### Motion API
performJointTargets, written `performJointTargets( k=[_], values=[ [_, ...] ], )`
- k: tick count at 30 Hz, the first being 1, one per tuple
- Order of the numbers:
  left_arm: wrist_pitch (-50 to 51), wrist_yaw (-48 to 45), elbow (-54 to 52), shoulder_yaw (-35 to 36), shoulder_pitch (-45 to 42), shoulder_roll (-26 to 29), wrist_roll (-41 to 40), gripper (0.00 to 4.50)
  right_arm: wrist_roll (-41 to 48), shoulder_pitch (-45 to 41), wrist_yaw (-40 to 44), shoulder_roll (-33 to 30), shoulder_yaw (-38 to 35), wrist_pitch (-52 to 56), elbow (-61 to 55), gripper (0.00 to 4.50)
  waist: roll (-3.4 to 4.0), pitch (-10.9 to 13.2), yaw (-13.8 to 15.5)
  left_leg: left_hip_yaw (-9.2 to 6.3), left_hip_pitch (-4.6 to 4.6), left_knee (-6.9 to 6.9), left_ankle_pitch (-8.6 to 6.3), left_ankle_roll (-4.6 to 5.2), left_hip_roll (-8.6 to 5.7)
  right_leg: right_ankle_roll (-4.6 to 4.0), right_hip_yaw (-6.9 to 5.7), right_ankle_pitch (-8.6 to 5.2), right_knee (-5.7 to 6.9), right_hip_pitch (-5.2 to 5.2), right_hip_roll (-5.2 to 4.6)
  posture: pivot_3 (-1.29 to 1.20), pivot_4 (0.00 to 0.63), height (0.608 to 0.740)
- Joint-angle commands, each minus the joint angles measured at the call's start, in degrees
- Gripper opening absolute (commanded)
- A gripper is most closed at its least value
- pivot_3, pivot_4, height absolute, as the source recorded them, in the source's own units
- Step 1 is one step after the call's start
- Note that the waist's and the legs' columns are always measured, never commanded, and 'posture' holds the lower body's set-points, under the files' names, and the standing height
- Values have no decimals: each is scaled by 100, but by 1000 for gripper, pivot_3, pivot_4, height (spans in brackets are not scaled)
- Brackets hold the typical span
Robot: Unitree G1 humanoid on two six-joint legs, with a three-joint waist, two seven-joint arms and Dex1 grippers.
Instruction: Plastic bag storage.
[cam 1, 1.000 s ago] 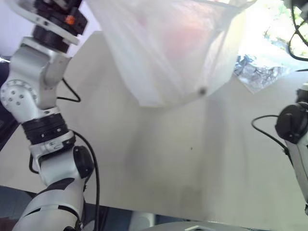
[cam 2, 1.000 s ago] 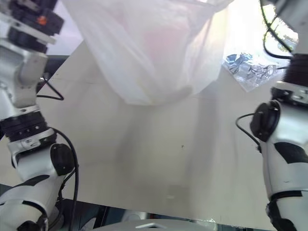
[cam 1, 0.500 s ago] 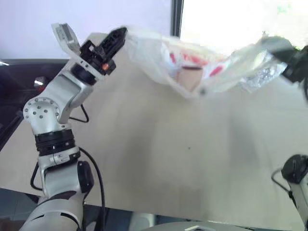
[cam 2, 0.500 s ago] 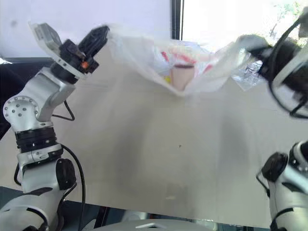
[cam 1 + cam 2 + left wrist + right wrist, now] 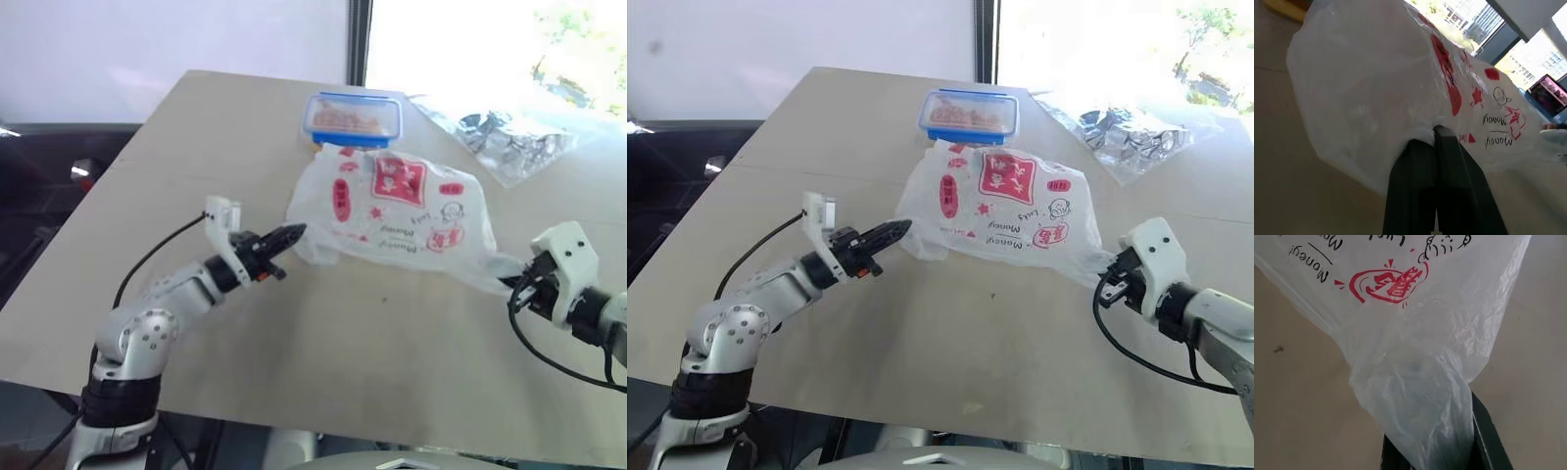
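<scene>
The plastic bag [image 5: 397,211], white and translucent with red squares and small cartoon figures, lies crumpled on the tan table [image 5: 343,343], stretched between my two grippers. My left gripper [image 5: 292,234] points level at the bag's left edge. In the left wrist view its black fingers [image 5: 1422,166] are pressed together with a fold of the bag pinched at their tips. My right gripper [image 5: 1111,278] sits low at the bag's right corner, which narrows to a point there. In the right wrist view the gathered film [image 5: 1425,396] covers the fingers and hides their tips.
A blue-lidded box [image 5: 353,116] stands just beyond the bag. A clear bag of silvery foil-like contents [image 5: 509,137] lies at the back right. The table's near edge [image 5: 323,431] runs below my arms, and its left edge [image 5: 118,147] borders a dark area.
Both arms came down from high in front of the camera. The bag went from hanging spread in the air to lying on the table, and the blue-lidded box came into view.
</scene>
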Motion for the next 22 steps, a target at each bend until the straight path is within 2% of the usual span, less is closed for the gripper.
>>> performJointTargets(
  k=[1,3,5,7,9,14,16,20,22],
  values=[
    [-271,-716,-556,418,533,222,-14,890,-110,419,471,112,-298,-722,-51,1309,-1,-1,15,0,0,2,0,0,0,-1,1,0,0,1,-1,0,150,740],
    [-202,-938,-809,620,944,396,-93,1887,349,700,914,406,-591,-1054,-296,2345,0,-5,7,-1,-5,1,-1,2,3,-3,1,1,-5,-1,0,0,150,740],
    [-258,-1146,-1001,755,1325,577,25,2746,590,1162,1336,450,-850,-1154,-442,3247,5,-6,16,-2,-3,1,-1,2,3,-6,2,3,-3,-1,0,0,150,740],
    [-341,-1252,-1119,869,1660,687,201,3796,705,1627,1750,463,-1132,-1306,-422,4373,4,-11,40,-9,-4,0,-4,6,2,-2,-1,-1,-6,3,-2,0,150,740],
    [-465,-1362,-1206,849,1928,780,503,4472,683,2028,2132,497,-1360,-1545,-263,4500,4,-14,41,-9,-2,2,-10,16,-2,2,-4,-3,-8,10,-8,0,150,740],
    [-786,-1810,-1638,601,2662,963,1089,4472,376,2553,2676,426,-1684,-2048,210,4500,-3,-26,16,-3,19,7,-29,48,-5,8,2,-9,-11,31,-13,0,150,740],
    [-908,-1911,-1707,588,2829,977,1247,4472,107,2636,2761,338,-1683,-2237,383,4500,0,-27,19,5,63,3,-35,54,-2,-8,9,-21,-12,65,-14,0,150,740],
    [-842,-1735,-1667,846,2907,841,1132,4472,-717,2531,2875,118,-1538,-2950,1072,4500,12,-36,30,5,92,-4,-36,54,-1,-12,9,-25,-12,87,-17,0,150,740],
    [-827,-1722,-1675,929,2924,820,1095,4472,-789,2402,2901,91,-1530,-3057,1286,4500,13,-36,31,5,93,-4,-36,55,-1,-12,9,-25,-11,87,-18,0,150,740]
  ],
)
